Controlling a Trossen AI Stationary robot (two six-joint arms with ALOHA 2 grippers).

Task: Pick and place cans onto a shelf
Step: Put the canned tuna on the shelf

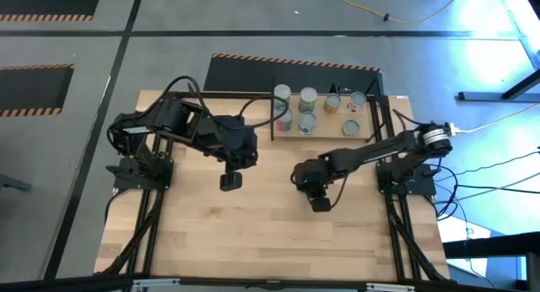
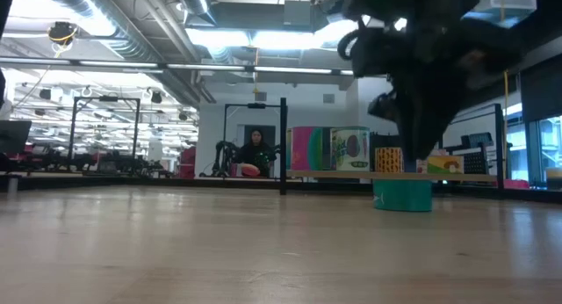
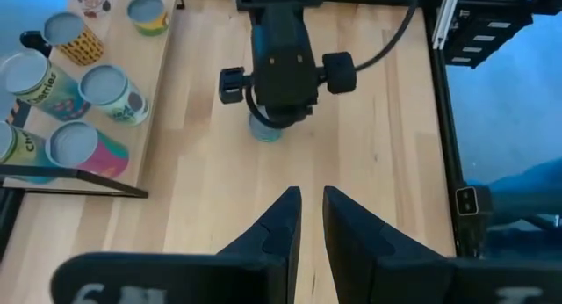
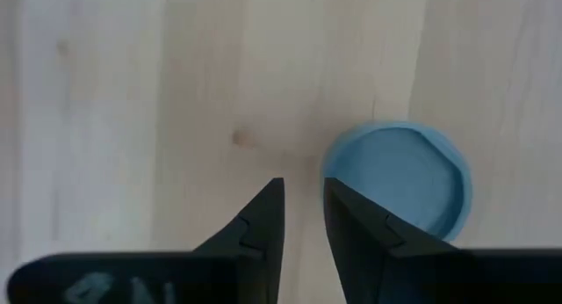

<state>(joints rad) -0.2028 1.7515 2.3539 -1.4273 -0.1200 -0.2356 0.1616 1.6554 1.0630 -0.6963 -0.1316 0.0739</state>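
A teal can (image 2: 402, 196) stands upright on the tabletop; its round top also shows in the right wrist view (image 4: 397, 177) and its side in the left wrist view (image 3: 266, 131). My right gripper (image 4: 304, 199) points down over it, open, with the can top just beside one finger; it also shows in the high view (image 1: 315, 193). My left gripper (image 3: 312, 207) is part open and empty, hovering left of it (image 1: 229, 181). Several cans (image 1: 307, 123) stand upright on the light wood shelf (image 1: 371, 115) at the far edge.
The shelf's black edge panel (image 3: 70, 177) stands along its left side. The shelf cans (image 3: 105, 93) fill much of the board. Black frame rails (image 1: 384, 148) run along the table's right side. A person (image 2: 255, 150) sits in the room beyond the table.
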